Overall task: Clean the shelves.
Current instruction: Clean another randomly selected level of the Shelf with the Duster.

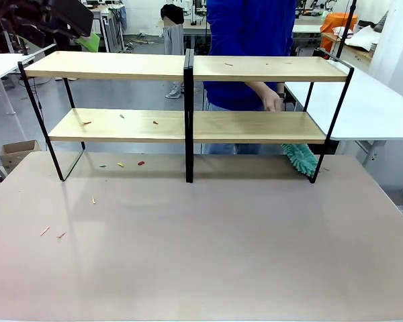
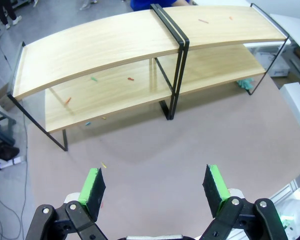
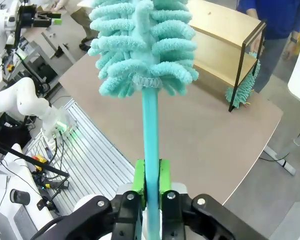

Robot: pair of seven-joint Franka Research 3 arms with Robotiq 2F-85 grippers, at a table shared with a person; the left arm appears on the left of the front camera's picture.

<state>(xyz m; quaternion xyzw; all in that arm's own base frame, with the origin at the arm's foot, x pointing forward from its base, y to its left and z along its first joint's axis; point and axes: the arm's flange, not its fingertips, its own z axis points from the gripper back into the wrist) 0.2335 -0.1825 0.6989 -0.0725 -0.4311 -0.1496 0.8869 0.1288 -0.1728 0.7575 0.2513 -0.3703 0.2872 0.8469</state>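
front view: shelves [image 1: 107,65] at the far side of the table [image 1: 201,255] carry what seem coloured scraps [image 1: 87,123] on both tiers, so cleaning looks barely begun; right gripper [image 3: 151,172] clamps a teal duster [image 3: 140,45], left gripper [image 2: 154,175] gapes empty.

Shelves [image 1: 121,66]: light wood-grain boards, black frame. Counter [image 1: 208,241]: plain brownish-grey. Scraps [image 1: 140,163] on both: red, orange, green, yellow. Fluffy duster [image 3: 142,45], upper centre: teal. Person's top [image 1: 248,33]: blue. Fingers [image 2: 92,187]: black, green pads.
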